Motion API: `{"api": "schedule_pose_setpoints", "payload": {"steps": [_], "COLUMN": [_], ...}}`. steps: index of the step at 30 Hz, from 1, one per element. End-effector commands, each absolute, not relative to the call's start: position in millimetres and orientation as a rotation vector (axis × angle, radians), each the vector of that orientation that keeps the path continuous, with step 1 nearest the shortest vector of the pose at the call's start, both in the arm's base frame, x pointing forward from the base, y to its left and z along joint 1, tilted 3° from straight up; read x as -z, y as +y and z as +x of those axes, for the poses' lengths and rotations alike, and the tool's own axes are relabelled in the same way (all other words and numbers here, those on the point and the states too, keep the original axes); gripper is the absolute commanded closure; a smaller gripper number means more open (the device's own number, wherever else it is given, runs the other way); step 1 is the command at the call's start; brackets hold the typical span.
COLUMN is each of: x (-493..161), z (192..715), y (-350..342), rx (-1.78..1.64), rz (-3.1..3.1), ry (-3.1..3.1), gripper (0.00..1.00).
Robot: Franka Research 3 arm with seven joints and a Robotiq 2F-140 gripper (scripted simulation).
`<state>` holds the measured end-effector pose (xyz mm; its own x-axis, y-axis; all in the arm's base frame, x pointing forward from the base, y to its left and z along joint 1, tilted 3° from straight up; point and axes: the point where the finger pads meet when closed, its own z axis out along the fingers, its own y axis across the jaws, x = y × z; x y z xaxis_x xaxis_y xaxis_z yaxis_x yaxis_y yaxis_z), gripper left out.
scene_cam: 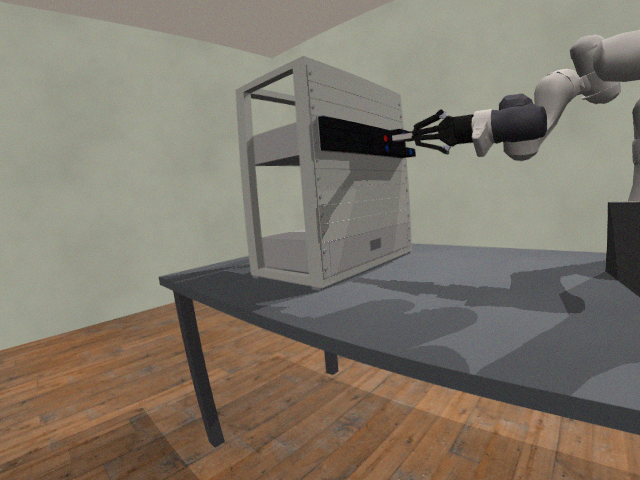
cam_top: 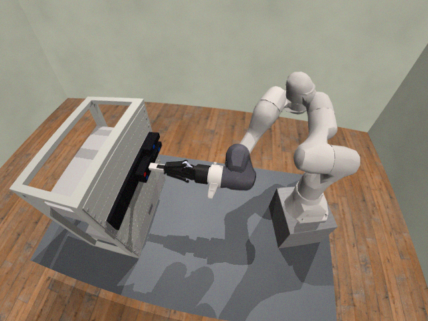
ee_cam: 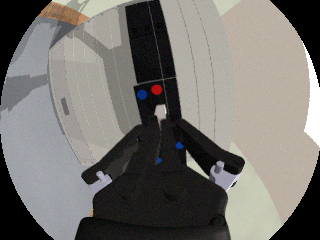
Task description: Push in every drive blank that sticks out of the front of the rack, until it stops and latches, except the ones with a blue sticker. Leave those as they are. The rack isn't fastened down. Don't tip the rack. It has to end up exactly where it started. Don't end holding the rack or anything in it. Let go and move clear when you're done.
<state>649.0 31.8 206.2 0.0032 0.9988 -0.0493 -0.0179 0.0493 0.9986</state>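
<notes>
The grey rack [cam_top: 108, 152] [scene_cam: 306, 170] [ee_cam: 200, 75] stands upright, with a black band of drive blanks across its upper front. A blank with a red sticker [cam_top: 144, 174] [scene_cam: 385, 138] [ee_cam: 156, 89] and one beside it with a blue sticker [scene_cam: 386, 148] [ee_cam: 142, 94] stand out from the band in the top view. Farther along, blanks with blue stickers [cam_top: 159, 149] [scene_cam: 410, 151] [ee_cam: 179, 145] stick out. My gripper [cam_top: 156, 168] [scene_cam: 401, 137] [ee_cam: 161, 111] is shut and empty, its pale tip at the red-stickered blank's front; contact cannot be told. The fingers partly hide the farther blanks.
The rack stands on the grey table [cam_top: 193, 214] [scene_cam: 439, 330], near its far end from the arm base [cam_top: 303, 221]. Flat grey panels lie above and below the black band. Projecting blanks flank the space around the gripper tip.
</notes>
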Motion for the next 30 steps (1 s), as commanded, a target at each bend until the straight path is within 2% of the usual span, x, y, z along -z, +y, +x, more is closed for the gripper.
{"api": "schedule_pose_setpoints", "payload": {"steps": [1,30], "x": [-204.6,-201.8], "z": [649.3,649.5], "y": [32.7,33.8], "rx": [-1.174,-1.174], "rz": [1.16,1.16], "ry": [1.225,1.225], "gripper": [1.0,1.0]}}
